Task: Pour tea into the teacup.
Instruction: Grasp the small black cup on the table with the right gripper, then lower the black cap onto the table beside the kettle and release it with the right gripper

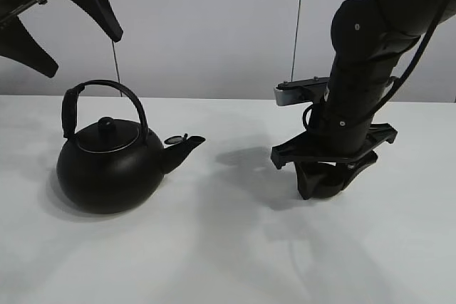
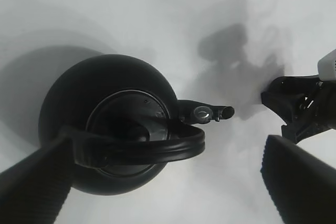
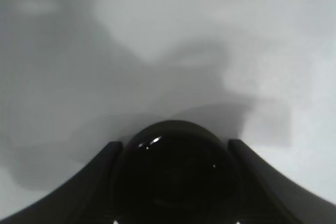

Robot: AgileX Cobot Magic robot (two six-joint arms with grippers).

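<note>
The black round-bellied kettle [image 1: 107, 169] stands upright on the left of the white table [image 1: 228, 247], handle up and spout [image 1: 187, 144] pointing right. It also shows in the left wrist view [image 2: 105, 108]. My left gripper [image 1: 84, 53] hangs open and empty well above the kettle, one finger to each side of the handle [image 2: 136, 148]. My right gripper [image 1: 329, 176] is low at the table on the right, shut on the small black teacup [image 1: 322, 186]. In the right wrist view the teacup [image 3: 176, 177] sits between the two fingers [image 3: 105, 166]. I cannot tell whether it touches the table.
A grey wall [image 1: 214, 26] runs behind the table's far edge. Bare white table lies between the kettle's spout and my right gripper. The right arm [image 2: 299, 108] shows at the edge of the left wrist view.
</note>
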